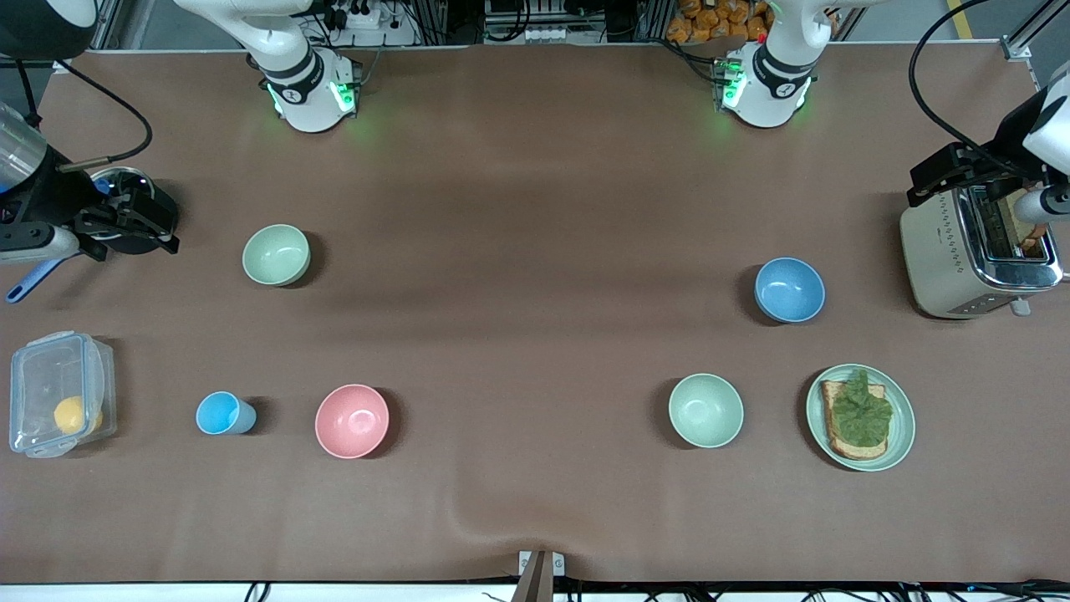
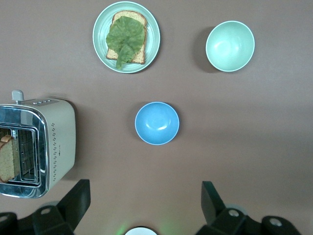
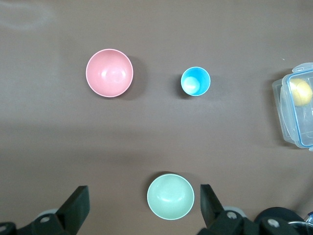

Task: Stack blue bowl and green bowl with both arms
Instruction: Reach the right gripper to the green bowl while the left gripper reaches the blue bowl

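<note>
The blue bowl (image 1: 789,289) stands upright toward the left arm's end of the table, beside the toaster; it also shows in the left wrist view (image 2: 157,123). The sage-green bowl (image 1: 276,254) stands upright toward the right arm's end; it also shows in the right wrist view (image 3: 170,197). My left gripper (image 1: 921,186) hangs high over the toaster, open and empty, its own view (image 2: 145,192) showing both fingers wide apart. My right gripper (image 1: 170,227) hangs high at the right arm's end of the table, open and empty (image 3: 143,194), with the green bowl partly between its fingers far below.
A mintier green bowl (image 1: 705,410) and a green plate (image 1: 903,431) with toast lie nearer to the front camera than the blue bowl. A pink bowl (image 1: 352,420), light-blue cup (image 1: 222,413) and clear box (image 1: 58,393) lie nearer than the sage-green bowl. The toaster (image 1: 945,251) stands at the left arm's end.
</note>
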